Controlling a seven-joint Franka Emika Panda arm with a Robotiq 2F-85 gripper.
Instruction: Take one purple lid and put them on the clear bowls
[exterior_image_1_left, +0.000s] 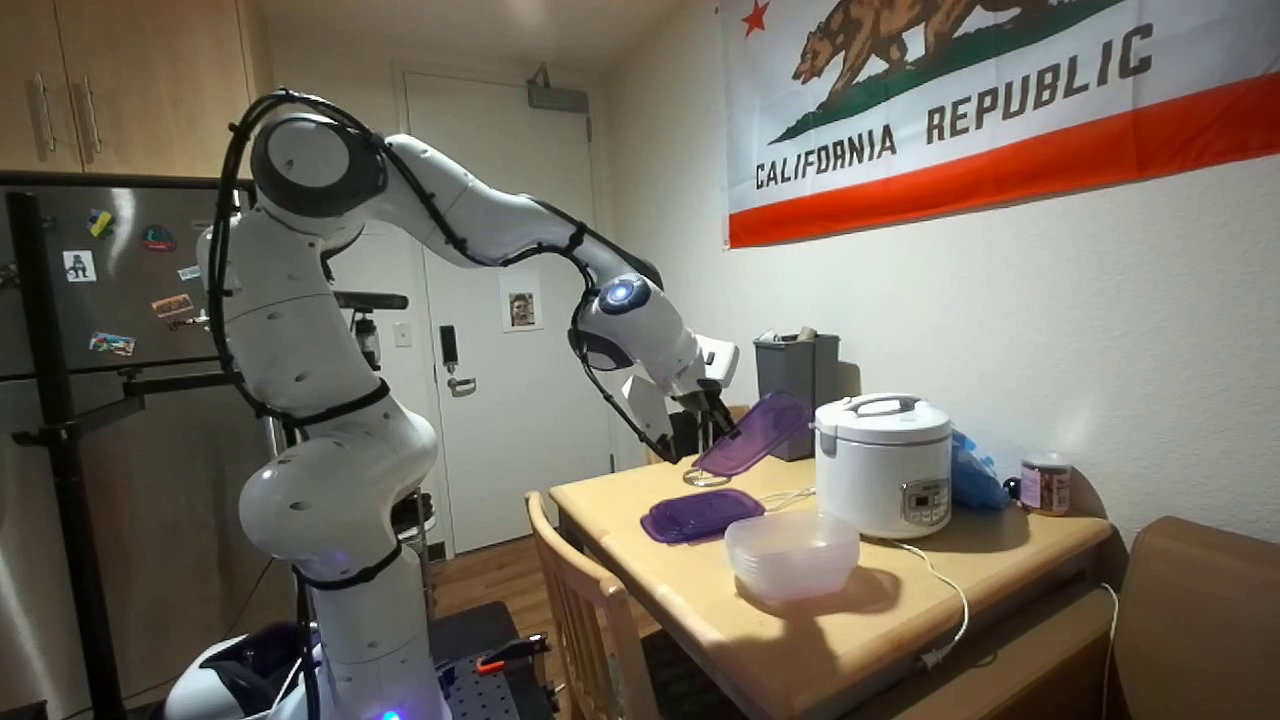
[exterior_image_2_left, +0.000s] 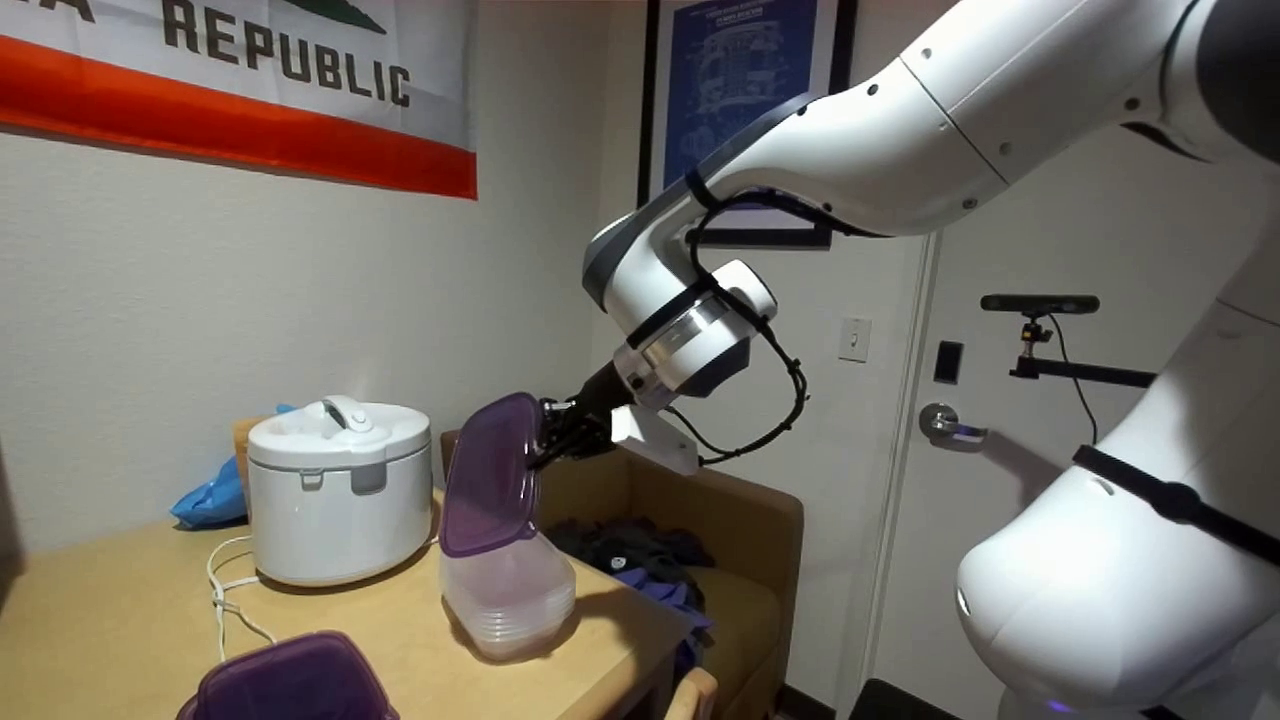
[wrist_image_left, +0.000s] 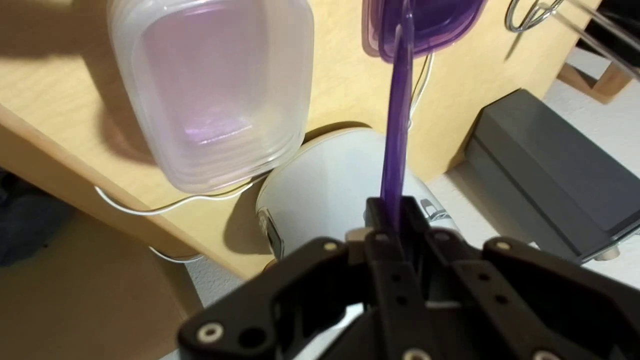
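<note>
My gripper (wrist_image_left: 394, 215) is shut on the edge of one purple lid (wrist_image_left: 398, 115), which shows edge-on in the wrist view. In both exterior views this lid (exterior_image_1_left: 758, 435) (exterior_image_2_left: 490, 475) is held tilted above the table. The gripper shows at its edge in both exterior views (exterior_image_1_left: 722, 418) (exterior_image_2_left: 552, 432). The nested clear bowls (exterior_image_1_left: 795, 560) stand on the table, open side up; they also show in the wrist view (wrist_image_left: 215, 95). The held lid covers part of the bowls (exterior_image_2_left: 515, 600) in an exterior view but is apart from them. Several more purple lids (exterior_image_1_left: 700, 515) lie stacked beside the bowls.
The white rice cooker (exterior_image_1_left: 880, 475) stands close to the bowls, with a white cord (exterior_image_1_left: 945, 580) on the table. A grey bin (exterior_image_1_left: 797, 380) and a wire stand (exterior_image_1_left: 707, 477) are at the far end. A wooden chair (exterior_image_1_left: 580, 570) stands at the table's side.
</note>
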